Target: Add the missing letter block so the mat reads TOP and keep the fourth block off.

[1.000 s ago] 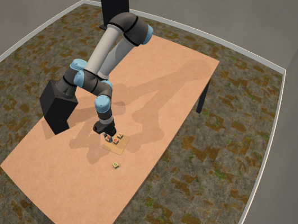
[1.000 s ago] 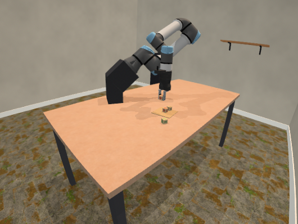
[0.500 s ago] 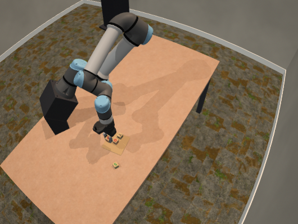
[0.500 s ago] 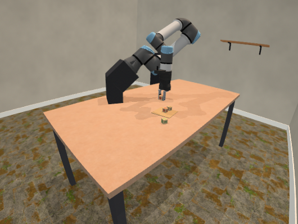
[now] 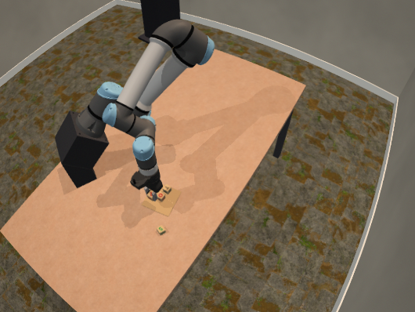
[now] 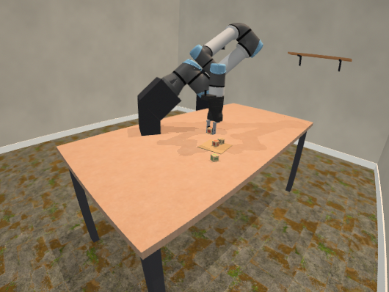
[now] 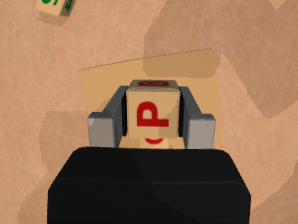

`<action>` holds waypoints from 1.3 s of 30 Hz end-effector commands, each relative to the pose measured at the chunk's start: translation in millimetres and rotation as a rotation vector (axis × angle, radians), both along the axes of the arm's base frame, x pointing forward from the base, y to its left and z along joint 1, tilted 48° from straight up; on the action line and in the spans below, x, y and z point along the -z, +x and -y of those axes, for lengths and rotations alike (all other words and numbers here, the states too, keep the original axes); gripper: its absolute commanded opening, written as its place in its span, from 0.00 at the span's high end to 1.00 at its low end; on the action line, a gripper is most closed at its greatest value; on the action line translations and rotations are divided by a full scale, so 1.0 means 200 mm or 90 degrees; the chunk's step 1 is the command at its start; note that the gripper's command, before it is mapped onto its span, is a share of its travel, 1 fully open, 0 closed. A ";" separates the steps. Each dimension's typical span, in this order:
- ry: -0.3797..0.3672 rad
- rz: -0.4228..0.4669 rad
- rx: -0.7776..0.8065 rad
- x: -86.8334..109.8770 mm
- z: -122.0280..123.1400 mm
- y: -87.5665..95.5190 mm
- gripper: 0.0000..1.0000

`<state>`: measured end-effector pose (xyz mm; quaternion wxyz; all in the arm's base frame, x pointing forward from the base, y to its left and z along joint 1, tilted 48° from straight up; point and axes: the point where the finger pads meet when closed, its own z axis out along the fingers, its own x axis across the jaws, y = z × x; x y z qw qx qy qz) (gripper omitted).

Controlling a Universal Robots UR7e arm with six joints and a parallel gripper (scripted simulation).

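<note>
Red P [image 5: 150,194] [image 6: 209,130] [image 7: 153,115] gripped, fingers [image 5: 153,195] [image 6: 211,128] approx. half open, above mat [image 5: 168,209] [image 6: 220,150] [image 7: 107,82]. T [image 5: 167,189] [image 6: 222,141] & O [image 5: 160,196] [image 6: 216,143] [image 7: 154,141] on mat; S [image 5: 160,230] [image 6: 214,158] [image 7: 50,6] off mat. Left: lower P beside O, release, retreat.

Just beyond the raised P block [image 5: 151,195] [image 6: 209,130] [image 7: 153,114], the O block [image 5: 160,195] [image 6: 216,143] [image 7: 154,142] blocks the way, T block [image 5: 167,189] [image 6: 222,141] beside it! Bare mat [image 5: 169,212] [image 6: 221,150] [image 7: 102,84] opens towards the S block [image 5: 160,230] [image 6: 214,158] [image 7: 50,6]; clearance below P looks hard to judge.

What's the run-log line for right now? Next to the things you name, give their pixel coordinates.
gripper [image 5: 149,194] [image 6: 211,133] [image 7: 153,101]: shut on P block [image 5: 150,195] [image 6: 209,130] [image 7: 152,114] | P block: raised above mat [image 5: 164,210] [image 6: 220,149] [image 7: 105,87] | O block [image 5: 160,196] [image 6: 215,143], T block [image 5: 167,190] [image 6: 222,141]: on mat | S block [image 5: 160,230] [image 6: 214,158] [image 7: 50,6]: off mat
</note>
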<state>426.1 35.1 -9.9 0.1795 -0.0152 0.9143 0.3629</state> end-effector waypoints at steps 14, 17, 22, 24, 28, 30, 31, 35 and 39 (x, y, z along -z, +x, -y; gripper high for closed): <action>0.000 0.000 0.000 0.18 -0.18 0.08 0.43; 0.000 0.000 0.000 0.21 -0.21 0.10 0.43; 0.000 0.000 0.000 0.24 -0.24 0.12 0.43; 0.000 0.000 0.000 0.24 -0.24 0.12 0.43; 0.000 0.000 0.000 0.26 -0.26 0.12 0.43; 0.000 0.000 0.000 0.26 -0.26 0.12 0.43; 0.000 0.000 0.000 0.26 -0.26 0.12 0.43; 0.000 0.000 0.000 0.26 -0.26 0.12 0.43; 0.000 0.000 0.000 0.26 -0.26 0.12 0.43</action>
